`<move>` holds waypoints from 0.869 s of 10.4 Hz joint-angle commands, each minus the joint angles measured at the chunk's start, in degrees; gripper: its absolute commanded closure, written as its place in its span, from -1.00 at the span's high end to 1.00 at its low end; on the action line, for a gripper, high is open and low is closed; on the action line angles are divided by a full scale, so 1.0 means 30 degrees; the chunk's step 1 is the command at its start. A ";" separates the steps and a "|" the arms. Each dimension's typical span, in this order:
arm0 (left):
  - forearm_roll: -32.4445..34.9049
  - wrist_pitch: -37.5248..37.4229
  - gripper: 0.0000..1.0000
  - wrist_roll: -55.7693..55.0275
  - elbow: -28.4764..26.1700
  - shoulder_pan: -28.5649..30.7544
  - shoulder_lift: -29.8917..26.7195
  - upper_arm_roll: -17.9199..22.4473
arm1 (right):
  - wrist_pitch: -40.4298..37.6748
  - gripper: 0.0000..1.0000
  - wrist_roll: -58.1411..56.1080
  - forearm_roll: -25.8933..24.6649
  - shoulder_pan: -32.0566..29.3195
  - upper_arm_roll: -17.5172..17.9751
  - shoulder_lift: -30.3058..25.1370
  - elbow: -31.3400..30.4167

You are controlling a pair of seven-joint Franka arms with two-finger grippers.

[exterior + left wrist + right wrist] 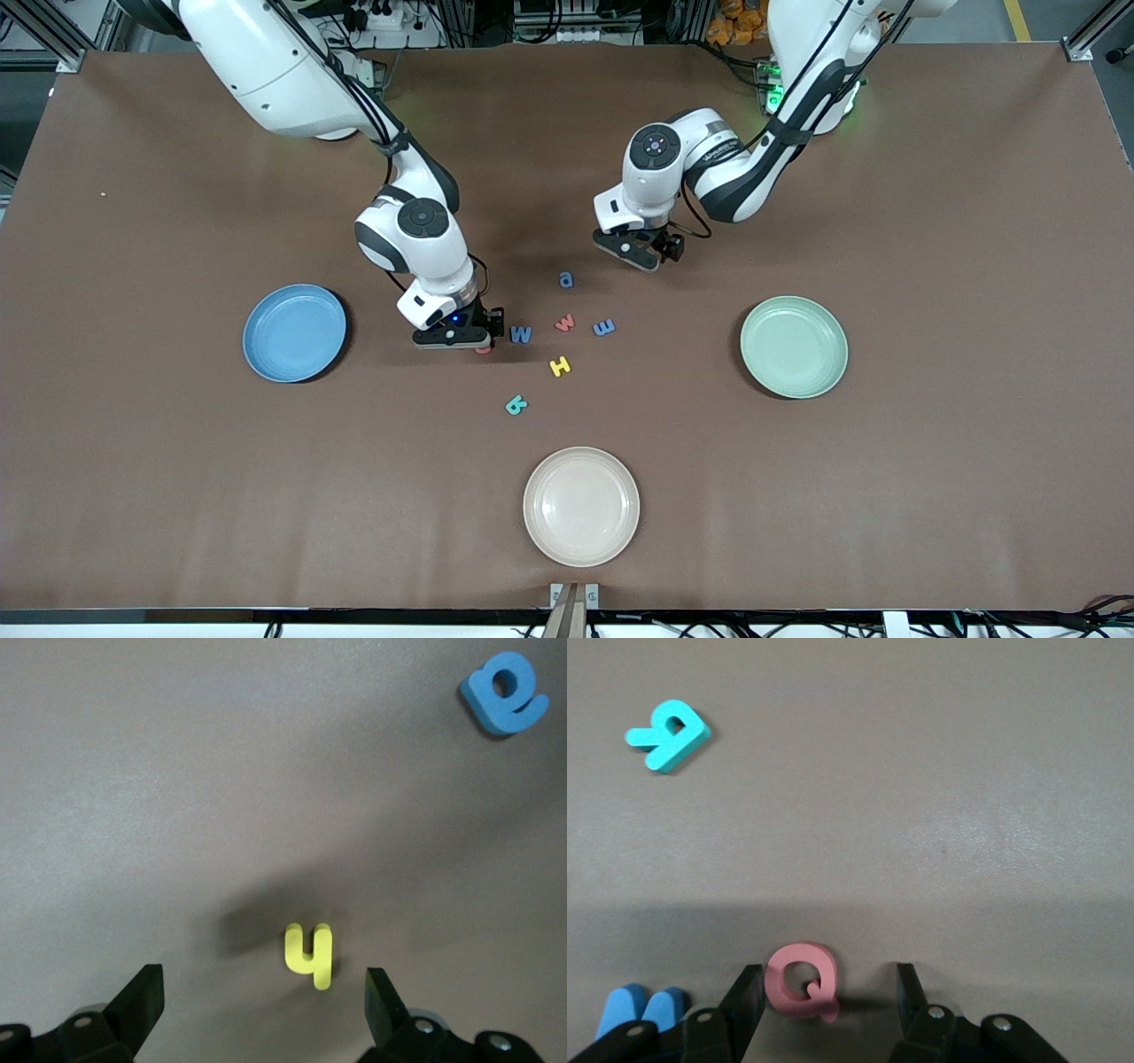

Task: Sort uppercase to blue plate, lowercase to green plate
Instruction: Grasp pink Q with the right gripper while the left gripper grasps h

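Three plates ring my work: the blue plate [294, 333] toward my right arm's end, a cream plate [580, 505] nearest the front camera, the green plate [794, 346] toward my left arm's end. My right gripper [454, 338] is down at the table, fingers apart either side of the red Q [802, 981], not yet touching; it hides most of that letter from the front. Blue W [521, 334] lies just beside, teal R [516, 405] nearer the camera. My left gripper [640, 249] hovers spread wide over the yellow h [310, 954], blue a [566, 280] nearby.
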 commanded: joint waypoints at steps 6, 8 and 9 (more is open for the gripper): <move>0.0569 -0.0082 1.00 -0.0142 0.1227 -0.0221 0.1594 0.0058 | -0.0193 0.23 0.1005 -0.0659 -0.0032 0.0142 0.0396 0.0733; 0.0598 -0.0082 1.00 -0.0316 0.1198 -0.0310 0.1713 0.0058 | -0.0282 0.22 0.1447 -0.0717 0.0086 0.0171 0.0396 0.0762; 0.0657 -0.0082 1.00 -0.0521 0.1198 -0.0368 0.1742 0.0058 | -0.0283 0.19 0.1447 -0.0717 0.0086 0.0172 0.0367 0.0791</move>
